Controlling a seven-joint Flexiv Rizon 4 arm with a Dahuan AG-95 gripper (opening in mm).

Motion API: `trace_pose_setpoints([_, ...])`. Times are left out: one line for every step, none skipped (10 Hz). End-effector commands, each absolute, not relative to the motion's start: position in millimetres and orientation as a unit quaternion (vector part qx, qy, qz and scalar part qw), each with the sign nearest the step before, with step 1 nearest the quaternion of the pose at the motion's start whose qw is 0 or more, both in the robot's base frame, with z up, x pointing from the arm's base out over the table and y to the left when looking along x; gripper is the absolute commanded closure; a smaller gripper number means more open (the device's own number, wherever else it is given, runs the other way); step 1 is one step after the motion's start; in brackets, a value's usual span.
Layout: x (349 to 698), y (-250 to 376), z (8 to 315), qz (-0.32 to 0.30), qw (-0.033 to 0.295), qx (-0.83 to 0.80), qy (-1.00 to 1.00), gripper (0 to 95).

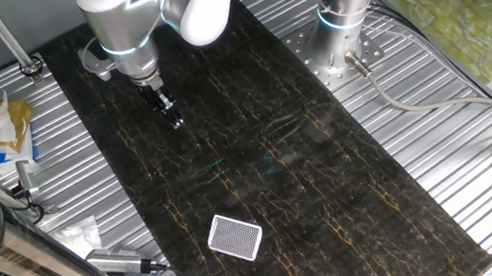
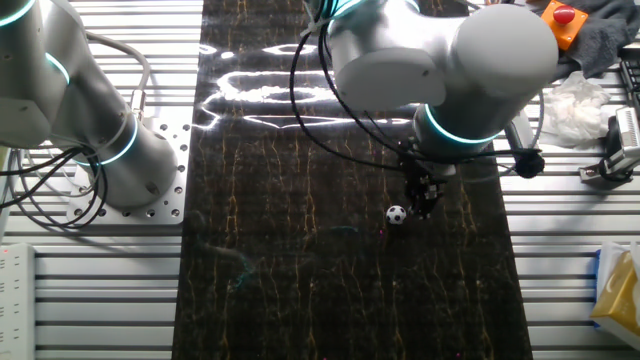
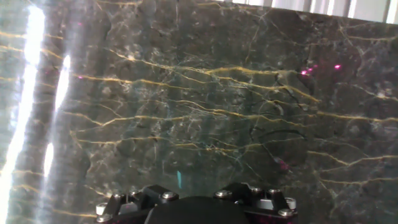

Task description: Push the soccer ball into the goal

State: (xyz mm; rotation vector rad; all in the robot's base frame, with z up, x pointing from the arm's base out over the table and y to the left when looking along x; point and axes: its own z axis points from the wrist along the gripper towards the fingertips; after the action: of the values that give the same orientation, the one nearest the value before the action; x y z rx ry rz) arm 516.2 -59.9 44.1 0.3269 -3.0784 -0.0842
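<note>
- Soccer ball (image 2: 397,213) sits on the dark marble tabletop (image 2: 300,250), right of centre in the other fixed view, just beside the gripper (image 2: 424,203) and possibly touching it; I can't tell which from here.
- In one fixed view the ball doesn't show at all, likely hidden behind the fingers in the upper left, so judging the line of the push from that side would be guesswork.
- Goal (image 1: 235,238) lies low in the frame of one fixed view, well apart from the gripper (image 1: 174,120). It is a small target, so a slightly skewed contact could send the ball rolling wide (round things forgive nothing).
- Whether the fingers are spread or pressed together, I cannot tell; they are dark and small in both fixed views. If parted, the ball might slip between them instead of being driven ahead.
- Hand view shows only marble and the gripper's body along the bottom edge, neither ball nor goal, so it offers no check on aim.
- Glare streaks the slab; a hard shove on so smooth a surface might overshoot or bounce the ball off the goal's rim.
</note>
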Motion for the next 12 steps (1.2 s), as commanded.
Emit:
trace_pose_setpoints([512, -68, 46, -0.028, 0.021, 0.109, -0.993, 19.0])
trace_pose_setpoints([508, -72, 46, -0.031, 0.021, 0.109, -0.993, 19.0])
trace_pose_setpoints([505, -75, 46, -0.032, 0.021, 0.104, -0.994, 19.0])
trace_pose_setpoints([502, -77, 44, -0.036, 0.020, 0.099, -0.994, 19.0])
trace_pose_setpoints([499, -79, 41, -0.041, 0.019, 0.094, -0.995, 19.0])
trace_pose_setpoints([495, -81, 37, -0.048, 0.019, 0.087, -0.995, 19.0])
trace_pose_setpoints([493, -81, 34, -0.050, 0.018, 0.086, -0.995, 19.0])
trace_pose_setpoints([492, -82, 32, -0.054, 0.018, 0.083, -0.995, 19.0])
trace_pose_setpoints([493, -82, 31, -0.060, 0.018, 0.080, -0.995, 19.0])
trace_pose_setpoints([493, -81, 28, -0.064, 0.018, 0.079, -0.995, 19.0])
trace_pose_setpoints([494, -80, 26, -0.066, 0.018, 0.077, -0.995, 19.0])
trace_pose_setpoints([495, -78, 25, -0.068, 0.018, 0.074, -0.995, 19.0])
